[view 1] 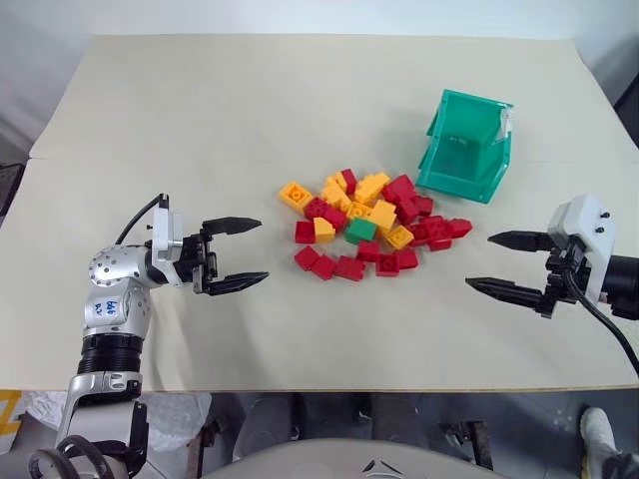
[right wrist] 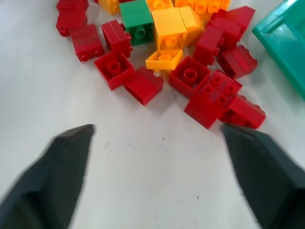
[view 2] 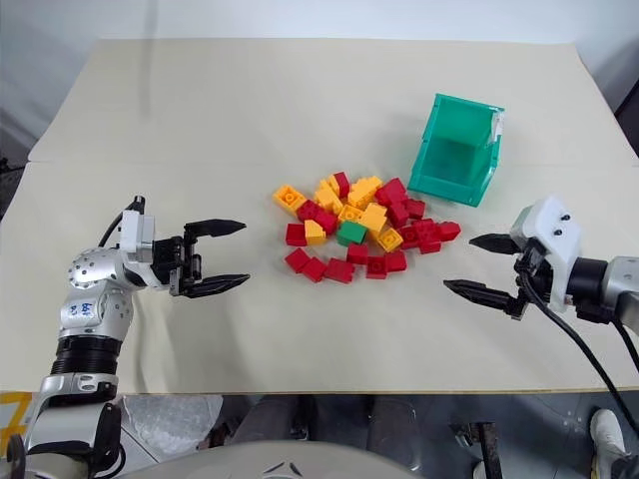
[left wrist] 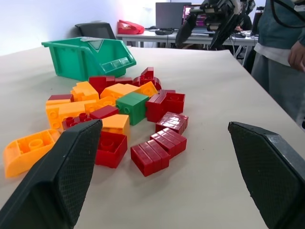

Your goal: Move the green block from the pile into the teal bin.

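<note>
Green squarish studded plastic block [view 1: 361, 231] sits mid-pile [view 1: 371, 224] w/ glossy red, yellow-orange bricks, near teal slope-front plastic bin [view 1: 467, 147]; left gripper [view 1: 238, 254] & right gripper [view 1: 506, 263] both wide, empty.

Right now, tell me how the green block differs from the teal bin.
The small green studded plastic block sits among the red and yellow-orange bricks of the pile; the teal plastic bin stands apart beyond it. The block is solid and far smaller; the bin is hollow. Both rest on the table.
</note>
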`<state>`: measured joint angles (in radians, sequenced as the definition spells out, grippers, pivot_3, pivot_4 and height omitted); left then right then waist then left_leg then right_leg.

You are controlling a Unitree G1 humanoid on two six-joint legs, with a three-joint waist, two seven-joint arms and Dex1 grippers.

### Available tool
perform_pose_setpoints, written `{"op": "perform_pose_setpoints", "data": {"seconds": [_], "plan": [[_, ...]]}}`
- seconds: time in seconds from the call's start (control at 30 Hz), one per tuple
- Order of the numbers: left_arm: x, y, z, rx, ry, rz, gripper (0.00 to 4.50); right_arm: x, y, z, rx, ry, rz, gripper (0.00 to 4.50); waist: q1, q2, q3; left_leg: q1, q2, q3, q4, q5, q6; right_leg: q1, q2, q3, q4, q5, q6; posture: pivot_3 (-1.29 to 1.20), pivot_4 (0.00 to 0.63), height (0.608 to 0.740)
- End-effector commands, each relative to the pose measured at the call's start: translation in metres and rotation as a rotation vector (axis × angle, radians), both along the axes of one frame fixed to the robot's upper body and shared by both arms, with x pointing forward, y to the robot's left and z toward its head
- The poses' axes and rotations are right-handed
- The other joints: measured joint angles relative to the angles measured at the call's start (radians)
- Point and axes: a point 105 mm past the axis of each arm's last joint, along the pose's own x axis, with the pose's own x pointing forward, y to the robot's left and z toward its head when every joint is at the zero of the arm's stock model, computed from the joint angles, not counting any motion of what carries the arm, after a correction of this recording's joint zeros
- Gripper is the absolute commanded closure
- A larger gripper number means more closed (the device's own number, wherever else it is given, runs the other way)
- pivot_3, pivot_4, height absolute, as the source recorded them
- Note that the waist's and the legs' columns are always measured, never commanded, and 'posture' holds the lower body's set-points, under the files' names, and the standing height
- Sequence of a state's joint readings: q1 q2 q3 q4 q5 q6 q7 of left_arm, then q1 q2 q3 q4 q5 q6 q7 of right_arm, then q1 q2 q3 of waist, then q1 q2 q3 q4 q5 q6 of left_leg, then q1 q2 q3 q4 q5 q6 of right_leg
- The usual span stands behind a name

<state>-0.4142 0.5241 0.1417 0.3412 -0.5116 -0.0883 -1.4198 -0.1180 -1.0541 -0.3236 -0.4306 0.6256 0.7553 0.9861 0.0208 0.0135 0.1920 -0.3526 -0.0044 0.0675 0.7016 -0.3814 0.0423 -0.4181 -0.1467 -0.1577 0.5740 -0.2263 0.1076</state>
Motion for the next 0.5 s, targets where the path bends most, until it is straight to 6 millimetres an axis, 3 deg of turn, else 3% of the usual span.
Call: {"op": "perform_pose_setpoints", "data": {"seconds": [0.03,0.1,0.23,0.5], "plan": [[-0.001,0.004,0.005,-0.009,-0.033,0.018,0.0,0.012,0.041,0.012,0.014,-0.059,0.038,0.04,-0.008,-0.001,0.0,0.0,0.001,0.0,0.0,0.0,0.0,0.0,0.001,0.0,0.0,0.0,0.0,0.0,0.15,0.74],[-0.001,0.003,0.005,-0.009,-0.034,0.021,0.0,0.022,0.05,0.006,-0.023,-0.019,0.006,0.04,-0.009,-0.001,0.0,0.0,0.001,-0.002,0.0,0.0,-0.001,0.0,0.001,-0.001,0.001,0.0,-0.001,0.0,0.15,0.74],[-0.002,0.003,0.005,-0.014,-0.039,0.032,0.0,0.036,0.095,0.003,0.016,0.03,0.066,0.04,-0.007,-0.001,0.0,-0.002,0.0,-0.002,0.001,0.0,-0.002,-0.003,0.0,0.0,0.002,-0.001,-0.001,0.0,0.15,0.74],[-0.005,0.002,0.004,-0.025,-0.049,0.055,0.0,0.066,0.136,-0.016,-0.099,0.139,0.095,0.04,-0.003,-0.001,0.0,-0.011,-0.001,-0.001,0.002,0.001,0.0,-0.01,0.0,-0.001,0.002,0.0,-0.001,0.0,0.15,0.74]]}}
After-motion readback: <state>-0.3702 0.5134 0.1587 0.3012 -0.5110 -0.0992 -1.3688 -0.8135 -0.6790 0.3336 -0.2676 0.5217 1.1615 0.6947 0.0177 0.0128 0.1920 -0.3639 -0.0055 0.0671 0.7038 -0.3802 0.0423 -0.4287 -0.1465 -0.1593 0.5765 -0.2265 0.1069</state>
